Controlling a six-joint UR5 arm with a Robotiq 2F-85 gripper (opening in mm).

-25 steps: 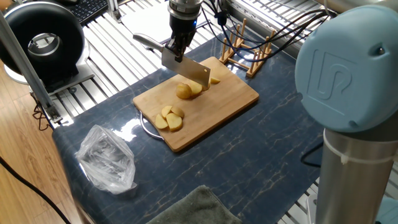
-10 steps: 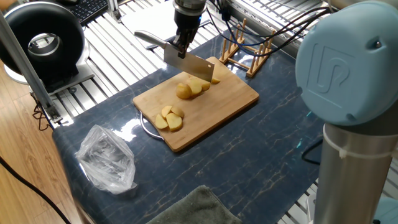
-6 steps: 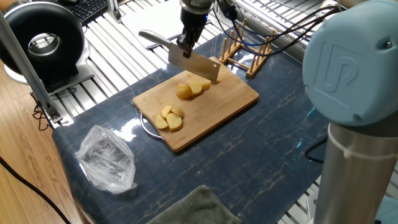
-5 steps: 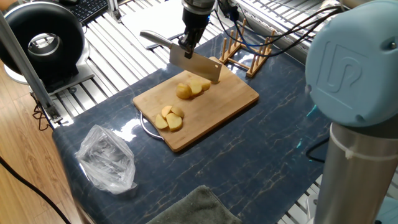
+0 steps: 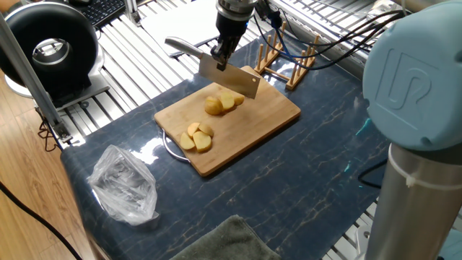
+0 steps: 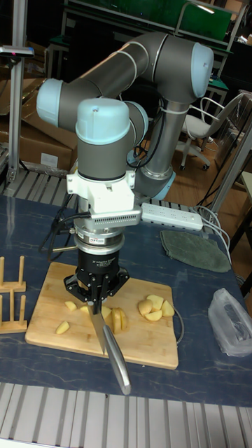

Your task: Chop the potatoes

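— As we are counting across the bamboo board (image 5: 268, 114), how many groups of potatoes (image 5: 223, 103) are we seeing?

— We are seeing two main clusters: one mid-board of overlapping slices, another nearer the board's front corner (image 5: 196, 136), plus loose wedges (image 6: 63, 327) that we are spotting in the tall view.

— And the gripper (image 6: 94, 302)?

— It is clamping narrowly on one cleaver (image 5: 229, 76), which is hanging above the mid-board cluster, its long axis lying level across the board's width, the handle pointing off the board's edge.
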